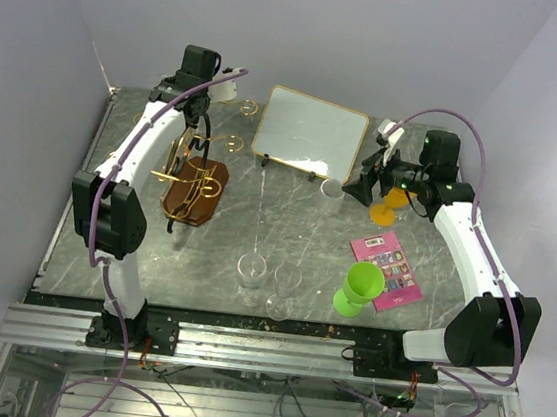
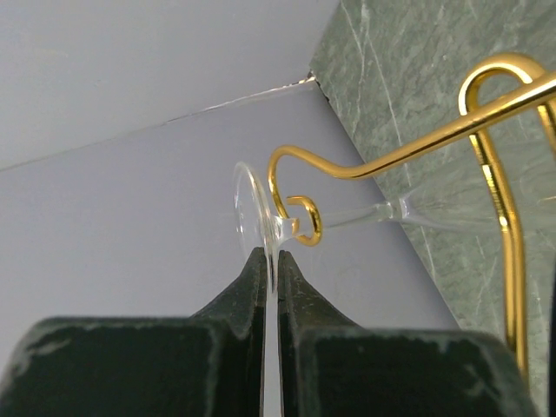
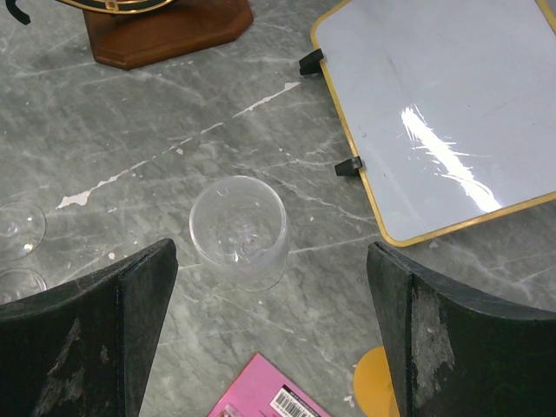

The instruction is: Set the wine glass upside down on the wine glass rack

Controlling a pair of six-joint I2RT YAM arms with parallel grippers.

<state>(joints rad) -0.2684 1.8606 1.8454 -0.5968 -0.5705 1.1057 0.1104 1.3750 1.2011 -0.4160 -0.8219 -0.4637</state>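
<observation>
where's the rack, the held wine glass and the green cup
wine glass rack [image 1: 217, 176], top view, wooden base
wine glass [image 2: 347, 218], left wrist view, stem
green cup [image 1: 364, 281], top view, bowl

You are looking at a robot lab cell. Plain pale walls [image 1: 38, 20] are boxing in a green marbled tabletop [image 1: 287, 220] on three sides. Two white arms (left arm [image 1: 139, 147], right arm [image 1: 461, 239]) are standing bolted to an aluminium rail [image 1: 262, 351] at its near edge, and loose cables [image 1: 305, 413] are trailing beneath it in a tangle.
</observation>
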